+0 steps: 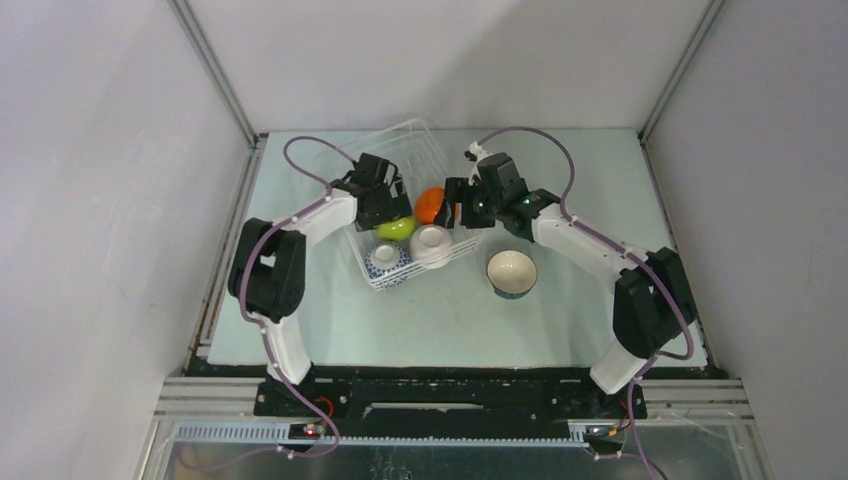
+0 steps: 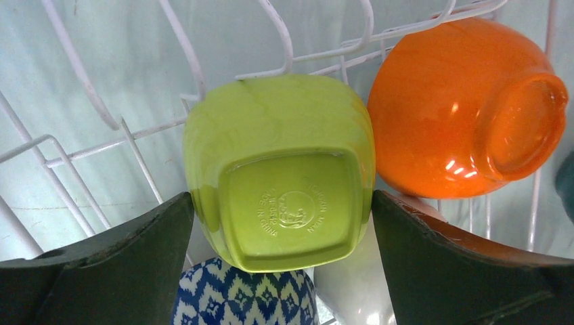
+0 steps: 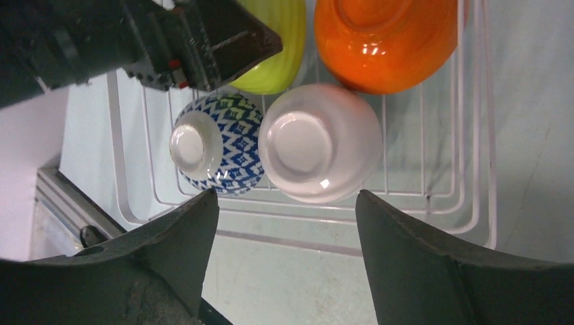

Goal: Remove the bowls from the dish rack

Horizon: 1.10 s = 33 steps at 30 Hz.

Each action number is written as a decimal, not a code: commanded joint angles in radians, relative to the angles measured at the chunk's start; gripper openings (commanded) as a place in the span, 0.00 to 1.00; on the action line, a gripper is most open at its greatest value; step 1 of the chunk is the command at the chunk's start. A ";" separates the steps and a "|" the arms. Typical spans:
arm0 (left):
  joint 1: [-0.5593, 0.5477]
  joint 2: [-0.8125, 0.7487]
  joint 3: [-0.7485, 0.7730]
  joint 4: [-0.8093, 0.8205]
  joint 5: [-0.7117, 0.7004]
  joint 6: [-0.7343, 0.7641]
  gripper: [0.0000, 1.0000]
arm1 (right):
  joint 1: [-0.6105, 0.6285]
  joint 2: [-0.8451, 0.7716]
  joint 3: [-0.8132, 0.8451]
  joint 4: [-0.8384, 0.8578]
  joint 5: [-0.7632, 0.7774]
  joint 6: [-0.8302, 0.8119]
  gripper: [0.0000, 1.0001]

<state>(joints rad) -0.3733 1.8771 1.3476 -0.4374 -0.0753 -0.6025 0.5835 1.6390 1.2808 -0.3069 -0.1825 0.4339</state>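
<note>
On the pale surface, lower right of centre in the overhead view, a cream-lined bowl is seen standing upright, outside the dish rack and near its right-hand corner. Inside the rack, four bowls are shown with their bases toward the cameras. A blue-and-white patterned bowl and a white bowl are set side by side at the near end. A lime green bowl and an orange bowl are placed behind them. The left hand is held wide apart over the lime green bowl, its fingers close at either side; contact cannot be made out. The right hand is poised above the orange bowl, jaws apart, nothing between them.
</note>
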 commanded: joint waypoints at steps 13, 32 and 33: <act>0.066 -0.081 -0.218 0.257 0.241 -0.007 0.80 | -0.057 0.338 0.311 0.041 -0.253 0.242 0.68; 0.126 -0.147 -0.333 0.379 0.360 -0.024 0.80 | -0.042 0.531 0.364 0.202 -0.263 0.514 0.56; 0.128 -0.147 -0.336 0.387 0.366 -0.025 0.80 | -0.042 0.539 0.368 0.217 -0.268 0.526 0.56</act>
<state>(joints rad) -0.2516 1.7382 1.0561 -0.0700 0.2207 -0.6048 0.5343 2.1460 1.6016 -0.1703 -0.4278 0.8837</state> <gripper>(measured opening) 0.978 0.564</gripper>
